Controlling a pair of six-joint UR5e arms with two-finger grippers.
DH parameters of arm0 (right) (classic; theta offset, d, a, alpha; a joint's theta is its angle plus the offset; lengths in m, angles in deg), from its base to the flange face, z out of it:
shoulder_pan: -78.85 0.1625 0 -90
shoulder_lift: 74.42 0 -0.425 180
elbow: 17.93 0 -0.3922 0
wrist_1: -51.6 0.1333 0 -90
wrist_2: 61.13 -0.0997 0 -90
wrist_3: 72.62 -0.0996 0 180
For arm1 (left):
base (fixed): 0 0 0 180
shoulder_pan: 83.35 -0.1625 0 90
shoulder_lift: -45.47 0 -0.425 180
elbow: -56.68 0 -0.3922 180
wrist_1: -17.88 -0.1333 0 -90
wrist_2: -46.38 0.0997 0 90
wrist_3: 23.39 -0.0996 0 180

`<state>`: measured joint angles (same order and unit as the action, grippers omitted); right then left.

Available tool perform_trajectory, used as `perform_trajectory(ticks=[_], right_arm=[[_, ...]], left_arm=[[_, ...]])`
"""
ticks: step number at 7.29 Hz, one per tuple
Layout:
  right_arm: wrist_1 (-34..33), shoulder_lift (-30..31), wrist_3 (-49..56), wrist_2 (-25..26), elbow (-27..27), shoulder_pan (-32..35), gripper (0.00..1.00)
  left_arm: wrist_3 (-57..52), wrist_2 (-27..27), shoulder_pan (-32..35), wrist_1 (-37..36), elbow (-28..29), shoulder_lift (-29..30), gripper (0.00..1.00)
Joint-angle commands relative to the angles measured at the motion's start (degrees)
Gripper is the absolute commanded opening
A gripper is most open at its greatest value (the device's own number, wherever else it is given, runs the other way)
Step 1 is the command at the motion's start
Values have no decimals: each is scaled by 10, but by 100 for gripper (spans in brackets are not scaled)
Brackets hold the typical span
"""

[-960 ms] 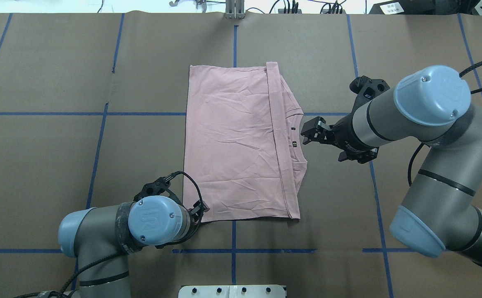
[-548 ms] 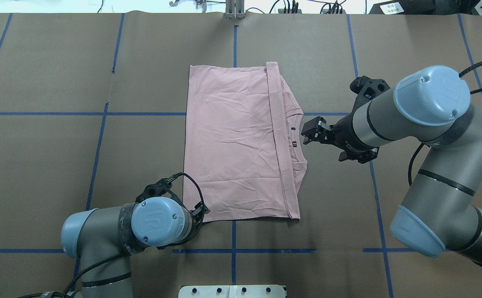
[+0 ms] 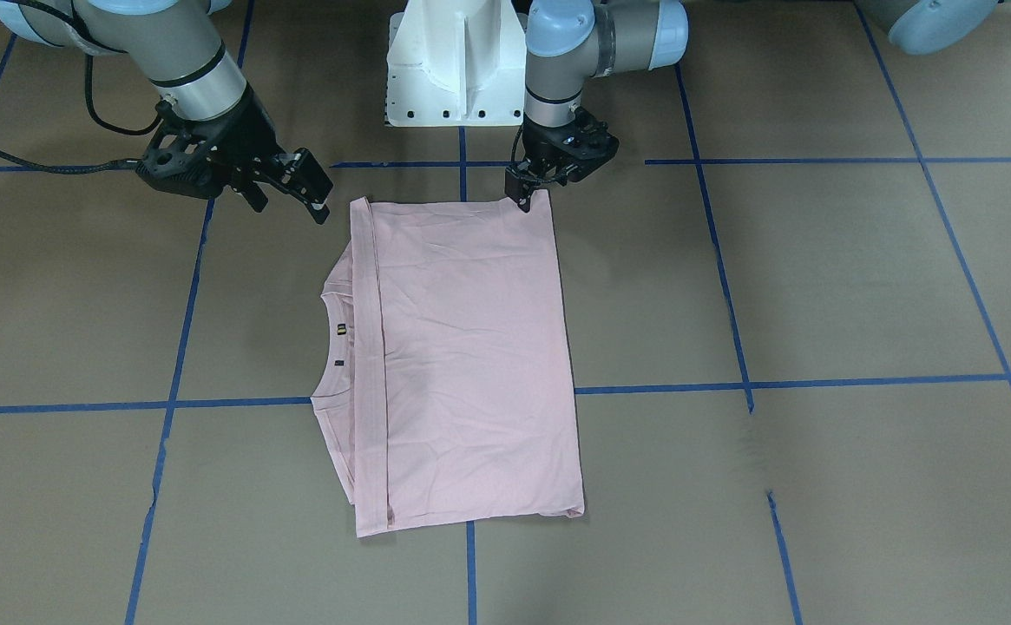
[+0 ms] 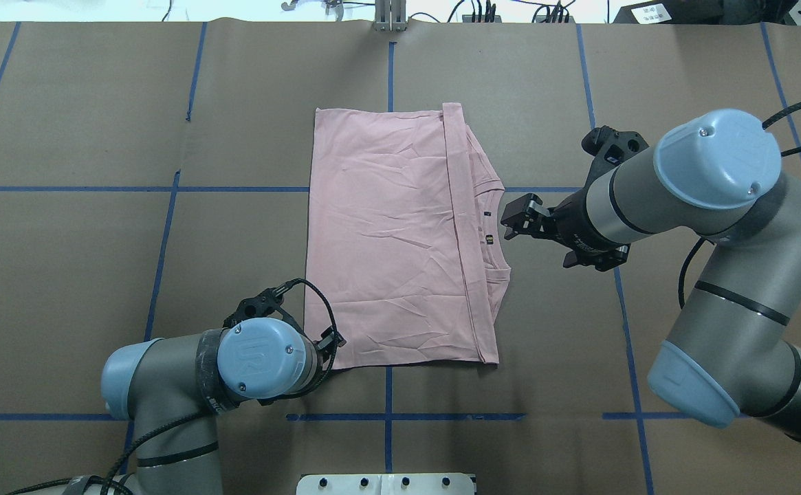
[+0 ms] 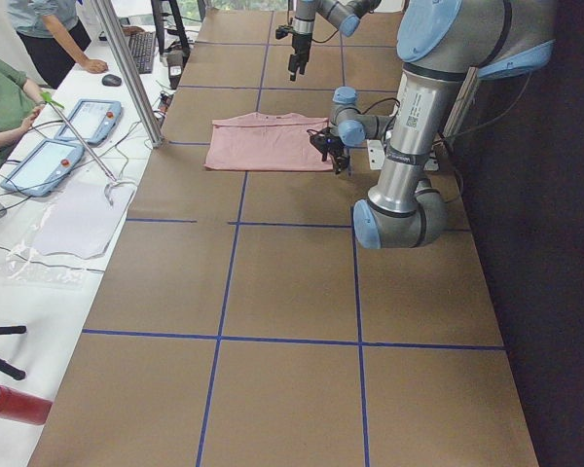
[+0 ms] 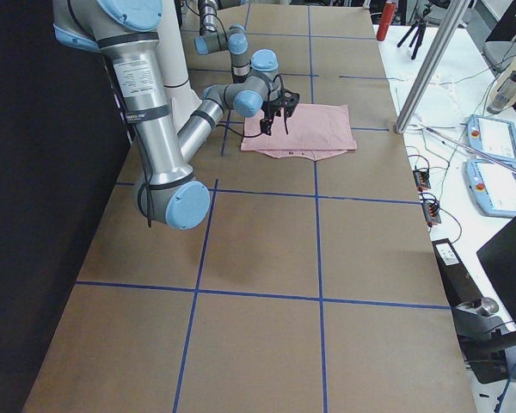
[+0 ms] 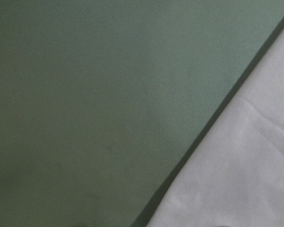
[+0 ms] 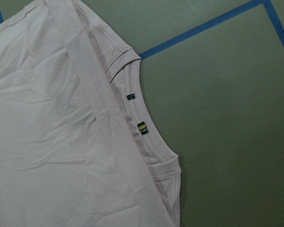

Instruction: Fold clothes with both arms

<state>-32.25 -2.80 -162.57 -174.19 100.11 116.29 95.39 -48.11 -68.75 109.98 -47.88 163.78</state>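
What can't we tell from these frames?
- Left tool grip on the T-shirt corner: the left arm covers it overhead; it is too small and dark in the front view.
- Shirt print: none shows; only plain pink faces up.
- Left wrist view: blurred, only a cloth edge shows.

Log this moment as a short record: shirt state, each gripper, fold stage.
shirt: T-shirt flat on the table, folded over, plain side up, collar showing at the robot's right edge
left gripper: at the shirt's near left corner; grip unclear
right gripper: fingers open, hovering on the collar side, clear of the cloth
stage: partly folded
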Motion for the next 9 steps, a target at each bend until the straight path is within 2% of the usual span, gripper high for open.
perform_trajectory(ticks=[1,2,4,5,6,7,9], right_arm=[[0,0,-1,-1,0,0,100],[0,0,0,-1,0,1,100],[0,1,-1,-1,2,1,100],[0,1,-1,-1,2,1,100],[0,1,-1,-2,2,1,100],[0,1,-1,-2,2,2,100],[0,1,-1,-2,2,2,100]], left_arm=[[-1,0,2,0,1,3,80],[0,0,2,0,1,3,68],[1,0,2,2,8,5,60],[2,0,1,2,8,6,50],[3,0,1,2,8,8,22],[2,0,0,2,6,7,0],[-8,-3,2,2,-6,7,0]])
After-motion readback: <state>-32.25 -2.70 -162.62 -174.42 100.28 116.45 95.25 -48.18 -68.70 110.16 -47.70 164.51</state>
